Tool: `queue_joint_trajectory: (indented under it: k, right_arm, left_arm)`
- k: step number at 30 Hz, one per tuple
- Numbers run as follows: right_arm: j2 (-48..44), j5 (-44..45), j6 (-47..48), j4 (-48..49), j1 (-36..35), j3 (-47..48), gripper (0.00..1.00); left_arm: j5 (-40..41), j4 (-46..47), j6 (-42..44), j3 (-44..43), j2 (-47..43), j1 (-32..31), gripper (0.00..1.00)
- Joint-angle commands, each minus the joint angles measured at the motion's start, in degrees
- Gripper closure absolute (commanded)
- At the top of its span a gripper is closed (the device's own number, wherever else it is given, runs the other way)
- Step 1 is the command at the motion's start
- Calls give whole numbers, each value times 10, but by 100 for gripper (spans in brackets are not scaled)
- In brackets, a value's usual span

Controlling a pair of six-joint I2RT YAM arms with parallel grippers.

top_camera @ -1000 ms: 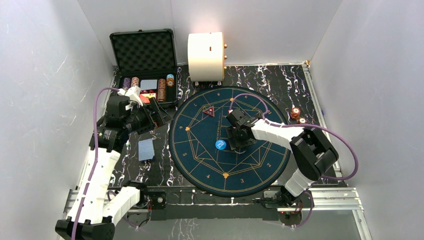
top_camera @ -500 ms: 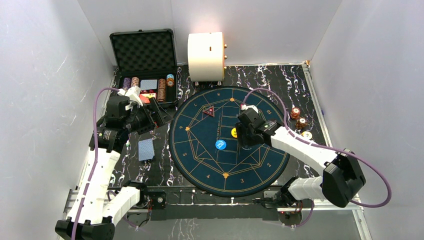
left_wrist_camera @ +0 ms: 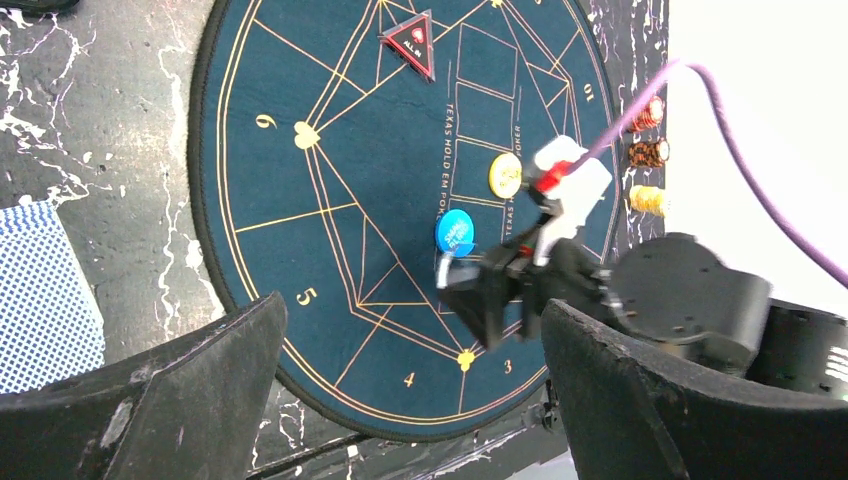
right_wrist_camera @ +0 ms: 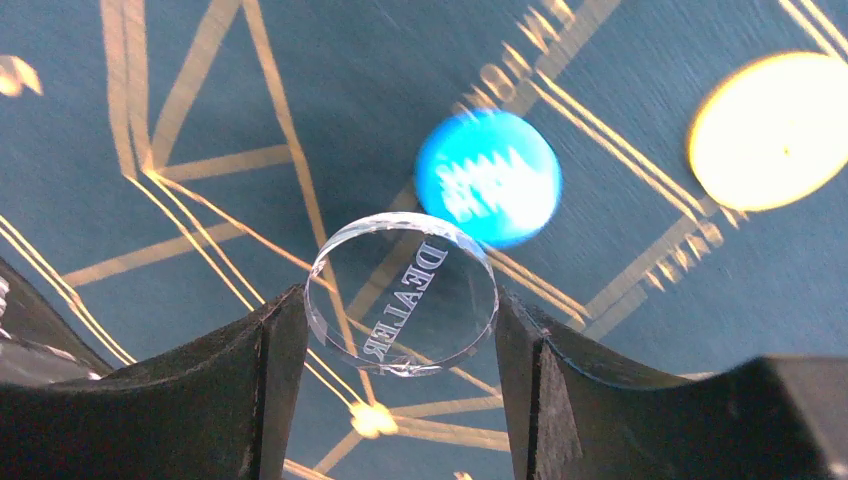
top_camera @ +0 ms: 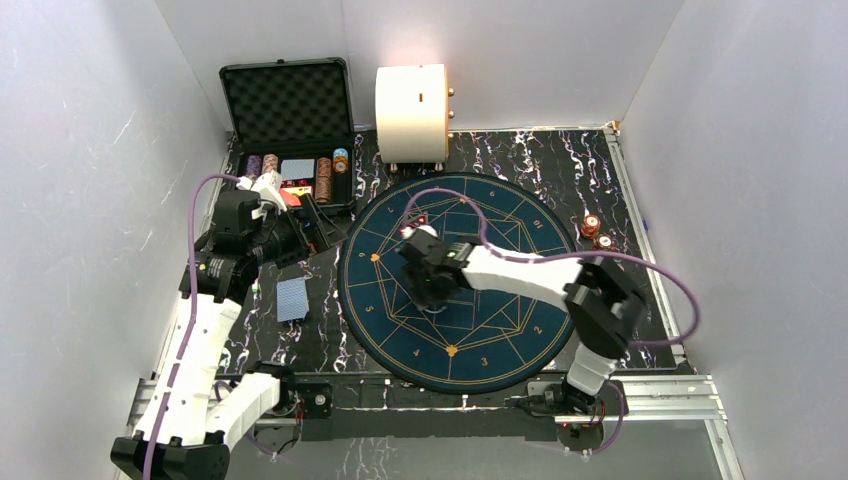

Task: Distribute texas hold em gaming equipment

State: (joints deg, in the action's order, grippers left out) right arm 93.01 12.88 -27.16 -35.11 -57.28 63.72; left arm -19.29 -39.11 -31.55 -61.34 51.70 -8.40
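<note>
I look in on plain white walls (top_camera: 90, 150) that close off the workspace on the left, back and right. The table (top_camera: 520, 155) has a black top veined with white. Bare aluminium rails (top_camera: 680, 395) run along its near and right edges. A warm glow of light (top_camera: 400, 45) lies on the back wall above the table's far edge.

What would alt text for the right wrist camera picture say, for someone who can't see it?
The right gripper pinches a clear disc engraved DEALER between its black fingers, above a dark blue mat with gold lines. On the mat lie a blurred blue button and a yellow button.
</note>
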Motion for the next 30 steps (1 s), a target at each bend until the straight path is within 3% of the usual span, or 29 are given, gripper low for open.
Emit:
queue_joint_trajectory:
  k: [1, 6, 10, 13, 17, 22, 26, 28, 30]
  right_arm:
    - [103, 20, 10, 32, -49, 115, 51]
    - [168, 6, 11, 41, -71, 159, 50]
    - [190, -15, 16, 67, -74, 160, 40]
    - [199, 6, 22, 46, -74, 181, 24]
    - [141, 18, 31, 44, -71, 161, 2]
    - [24, -17, 26, 84, -24, 72, 2]
    - [10, -63, 35, 100, -13, 41, 6]
    - [16, 2, 29, 54, -8, 54, 6]
    - [8, 30, 32, 44, 17, 42, 14]
  left_arm:
    - [-3, -9, 4, -11, -12, 3, 1]
    - [12, -34, 15, -25, -15, 2, 2]
    - [19, -39, 20, -29, -16, 2, 2]
    - [20, -37, 19, -27, -13, 2, 2]
    - [15, -33, 18, -23, -11, 3, 2]
    - [14, -33, 18, -21, -12, 3, 2]
    - [12, -28, 16, -17, -12, 2, 2]
    - [14, -28, 15, -17, -12, 3, 2]
    - [13, -28, 12, -15, -16, 2, 2]
